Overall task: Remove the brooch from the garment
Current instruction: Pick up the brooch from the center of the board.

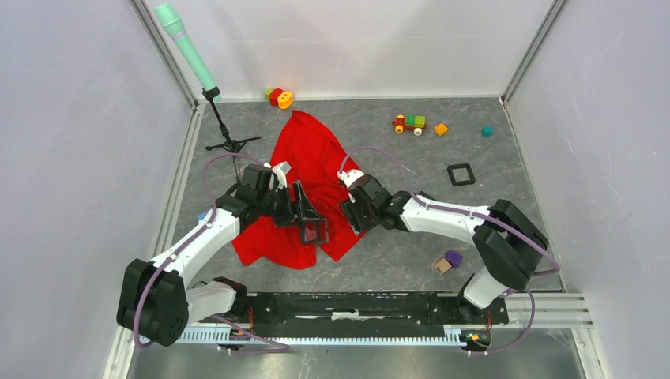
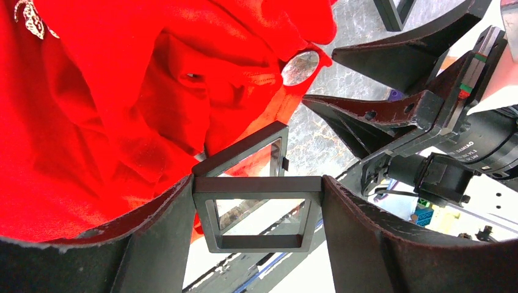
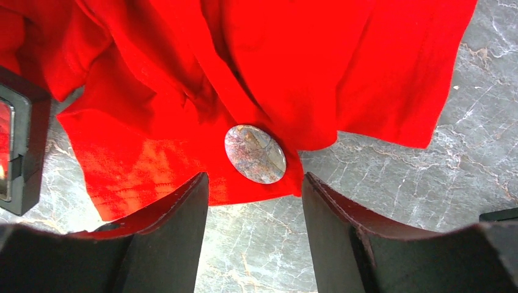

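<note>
Grey marbled tabletop [image 1: 411, 253] is walled in white; the red garment [image 1: 310, 150] is spread mid-table between the arms; an ornament [image 2: 27, 15], pale and jagged, is seen on the cloth at the left wrist view's upper corner; a black square windowed case [image 2: 256, 241] is clamped by the left gripper [image 2: 256, 186]; the right gripper [image 3: 255, 189] is spread, empty, just short of the brooch, an oval marbled disc [image 3: 255, 153] at the hem.

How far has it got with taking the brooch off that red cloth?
Done: nothing; the brooch sits on the garment. In hand: left claw grips a black square case, right claw hangs open facing the oval brooch. Left: freeing the brooch.
</note>
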`<state>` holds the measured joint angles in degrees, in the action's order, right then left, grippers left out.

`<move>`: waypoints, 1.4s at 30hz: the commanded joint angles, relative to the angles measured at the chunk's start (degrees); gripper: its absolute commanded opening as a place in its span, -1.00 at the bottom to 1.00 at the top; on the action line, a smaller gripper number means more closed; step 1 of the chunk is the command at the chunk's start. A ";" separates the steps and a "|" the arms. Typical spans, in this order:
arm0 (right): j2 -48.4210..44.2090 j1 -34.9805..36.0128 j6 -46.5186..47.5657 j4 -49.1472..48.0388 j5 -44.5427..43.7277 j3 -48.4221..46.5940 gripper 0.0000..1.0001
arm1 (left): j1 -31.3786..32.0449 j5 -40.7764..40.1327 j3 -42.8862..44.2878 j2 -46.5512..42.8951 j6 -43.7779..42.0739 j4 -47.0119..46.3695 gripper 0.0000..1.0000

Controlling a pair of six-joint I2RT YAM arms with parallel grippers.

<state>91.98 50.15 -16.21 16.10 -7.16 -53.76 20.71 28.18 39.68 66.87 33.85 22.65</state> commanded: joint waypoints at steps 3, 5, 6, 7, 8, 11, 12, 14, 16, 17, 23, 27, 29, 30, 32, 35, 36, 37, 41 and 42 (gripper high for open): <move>-0.76 1.31 -3.08 -2.74 -1.56 -0.74 0.25 | 0.21 0.73 0.21 -0.38 2.20 -2.61 -0.65; -0.55 1.55 -3.80 -2.80 -1.16 -0.73 0.25 | 0.19 0.84 -0.04 -0.48 2.09 -2.83 -0.65; -0.17 1.62 -4.21 -2.91 -0.88 -0.60 0.25 | 0.17 0.88 -0.24 -0.58 2.08 -3.03 -0.65; 0.29 1.62 -4.83 -3.19 -0.75 -0.48 0.25 | 0.16 1.04 -0.50 -0.75 2.15 -3.42 -0.65; 0.62 1.66 -5.65 -3.28 -0.86 -0.36 0.24 | 0.15 1.23 -0.76 -0.89 2.31 -4.10 -0.65; 0.86 1.64 -7.98 -3.88 -2.08 0.33 0.24 | 0.20 1.44 -1.43 -1.31 2.90 -5.40 -0.64; 0.91 1.63 -8.76 -4.04 -2.99 0.48 0.25 | 0.13 1.43 -1.71 -1.48 2.98 -5.79 -0.64; 1.31 1.58 -9.90 -4.05 -3.85 0.46 0.26 | 0.19 1.74 -2.04 -1.63 3.15 -6.45 -0.63; 2.18 1.62 -10.96 -4.01 -4.25 0.24 0.25 | 0.20 2.27 -2.33 -1.59 3.24 -7.08 -0.63; 2.43 1.63 -11.64 -3.86 -4.48 0.15 0.24 | 0.16 2.39 -2.45 -1.62 3.38 -7.34 -0.63; 3.71 1.62 -14.25 -3.86 -6.39 0.32 0.24 | 0.14 2.84 -3.14 -2.84 3.82 -8.50 -0.63; 4.85 1.79 -15.60 -4.47 -6.63 0.06 0.22 | 0.14 3.26 -3.19 -2.93 3.57 -8.50 -0.63; 5.04 1.87 -16.25 -4.87 -7.35 -0.02 0.22 | 0.16 3.58 -3.20 -2.95 3.47 -8.59 -0.63; 5.17 1.88 -16.38 -4.93 -7.74 -0.08 0.22 | 0.21 3.74 -3.24 -2.94 3.42 -8.69 -0.63; 5.41 1.88 -16.96 -4.89 -8.51 -0.36 0.21 | 0.14 3.93 -3.38 -2.85 3.42 -9.00 -0.63; 6.68 1.88 -17.38 -4.50 -9.50 -1.35 0.19 | 0.17 4.57 -3.73 -2.49 3.69 -10.14 -0.62; 7.26 1.89 -17.77 -3.56 -9.89 -2.26 0.18 | 0.20 4.67 -3.74 -2.43 3.73 -10.26 -0.62; 8.01 2.03 -18.10 -2.84 -10.42 -2.92 0.16 | 0.21 4.77 -3.62 -2.28 3.69 -10.27 -0.62; 9.73 2.91 -19.49 -0.64 -13.83 -4.99 0.15 | 0.15 4.46 -3.56 -2.37 3.60 -10.19 -0.62; 10.13 3.19 -19.83 -0.19 -14.61 -5.36 0.15 | 0.12 4.21 -3.61 -2.49 3.59 -10.09 -0.62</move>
<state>100.25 52.31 -33.41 13.82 -17.15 -56.62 20.71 30.81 36.10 65.19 35.59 15.16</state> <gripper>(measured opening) 0.577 0.745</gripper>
